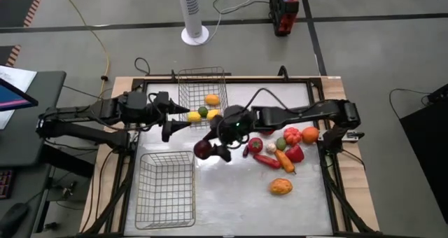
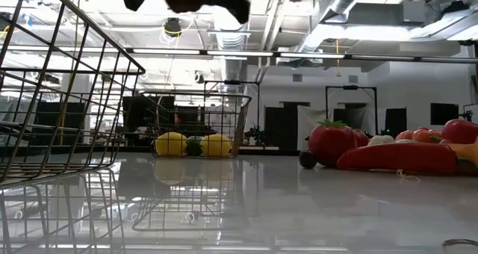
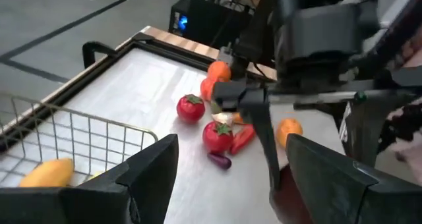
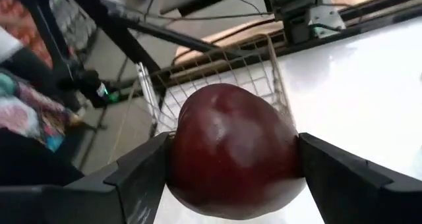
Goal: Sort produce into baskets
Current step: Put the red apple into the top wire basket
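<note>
While the right gripper (image 1: 211,150) pinches it from both sides, a glossy dark maroon fruit (image 4: 232,150), smooth and rounded, hangs above the white tabletop (image 1: 231,196) between the two baskets. Its dark fingers (image 4: 138,178) press flat against the fruit's skin. Beside it lies the near wire-mesh basket (image 1: 166,191), a silver rectangular grid. The far basket (image 1: 201,92) holds yellow, green and orange pieces (image 1: 212,100). Loose produce clusters on the table's right side: a ribbed red tomato (image 1: 292,135), a long red pepper (image 1: 267,160), an orange carrot (image 1: 284,161). The left gripper (image 1: 176,116) hovers at the far basket's edge, fingers partly open.
</note>
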